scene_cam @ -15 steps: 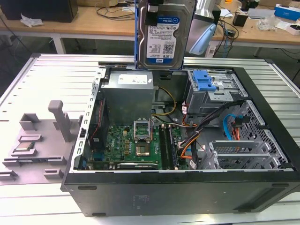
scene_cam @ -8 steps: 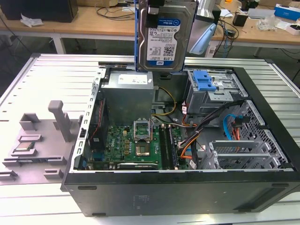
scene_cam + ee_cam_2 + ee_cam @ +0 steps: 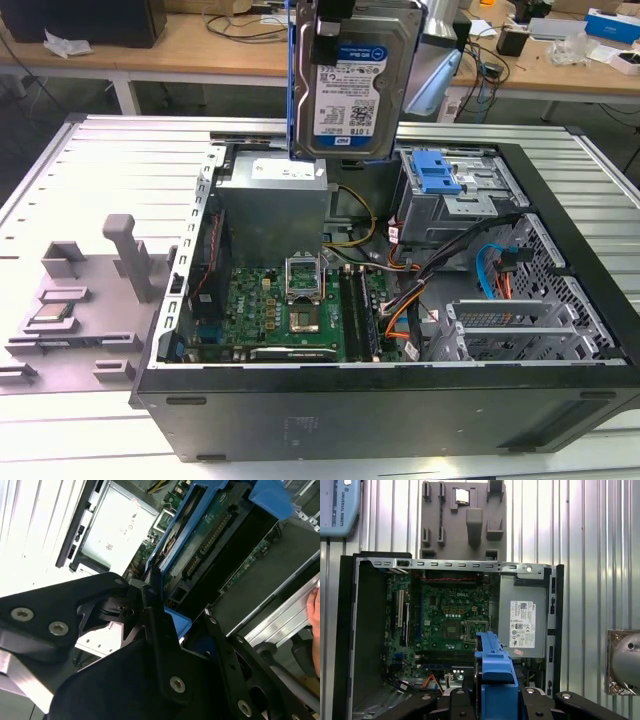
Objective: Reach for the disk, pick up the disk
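The disk point(image 3: 355, 95), a silver hard drive with a white-and-blue label and a blue bracket point(image 3: 293, 80) along its edge, hangs upright in the air above the open computer case. My gripper point(image 3: 333, 25) is shut on its upper end. In the second wrist view the black fingers point(image 3: 150, 610) clamp the blue bracket, and the disk's green circuit side point(image 3: 215, 525) stretches away from them. In the first wrist view the bracket's edge point(image 3: 495, 675) stands between the gripper's fingers point(image 3: 462, 702), above the case.
The open black computer case point(image 3: 400, 385) lies on the slatted metal table, with the motherboard point(image 3: 290, 310), a grey power supply point(image 3: 275, 195) and a drive cage with a blue latch point(image 3: 440, 175). A grey fixture point(image 3: 100, 330) holding a processor chip point(image 3: 55, 312) sits at the exterior view's left.
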Robot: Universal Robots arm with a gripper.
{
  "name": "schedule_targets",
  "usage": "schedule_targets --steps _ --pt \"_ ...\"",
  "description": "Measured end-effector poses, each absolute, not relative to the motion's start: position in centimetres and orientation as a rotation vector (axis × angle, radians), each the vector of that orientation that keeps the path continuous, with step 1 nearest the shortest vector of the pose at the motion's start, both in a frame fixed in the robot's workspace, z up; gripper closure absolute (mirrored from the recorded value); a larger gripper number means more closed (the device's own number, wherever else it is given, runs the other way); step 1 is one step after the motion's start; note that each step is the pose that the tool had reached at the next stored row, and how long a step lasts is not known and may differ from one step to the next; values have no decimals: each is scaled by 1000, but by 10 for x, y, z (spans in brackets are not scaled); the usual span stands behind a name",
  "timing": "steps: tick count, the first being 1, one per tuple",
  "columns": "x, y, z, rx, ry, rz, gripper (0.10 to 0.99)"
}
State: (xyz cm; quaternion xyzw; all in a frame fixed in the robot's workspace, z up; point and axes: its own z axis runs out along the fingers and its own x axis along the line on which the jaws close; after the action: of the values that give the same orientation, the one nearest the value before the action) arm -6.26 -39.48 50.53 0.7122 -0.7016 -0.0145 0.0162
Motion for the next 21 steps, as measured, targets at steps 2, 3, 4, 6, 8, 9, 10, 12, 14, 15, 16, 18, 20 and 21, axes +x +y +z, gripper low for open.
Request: schedule_targets --steps 2,3,4,6,8,9,10,12,14,15,16,18,20,21 --pt "-63 -398 505 2215 -2182 -45 718" --pt "-63 -399 505 2215 -2182 -45 718" --pt "-63 -400 505 2215 -2182 -45 718" --pt "-63 -403 505 2215 -2182 -45 718" --pt "-63 -406 505 2215 -2182 -45 718" --pt "-63 -407 505 2215 -2182 -45 718" --pt "-63 -408 505 2215 -2182 -45 718" --pt "-63 -410 505 2215 -2182 -45 718" --pt "-63 -412 505 2215 -2182 -45 718" --pt "-63 -413 505 2215 -2182 -45 718" --pt "-63 -414 505 2215 -2182 -45 718" --pt "-63 -416 505 2215 -2182 -45 718" --pt "-63 -419 505 2215 -2182 -45 718" --pt "-63 -420 505 2215 -2182 -45 718"
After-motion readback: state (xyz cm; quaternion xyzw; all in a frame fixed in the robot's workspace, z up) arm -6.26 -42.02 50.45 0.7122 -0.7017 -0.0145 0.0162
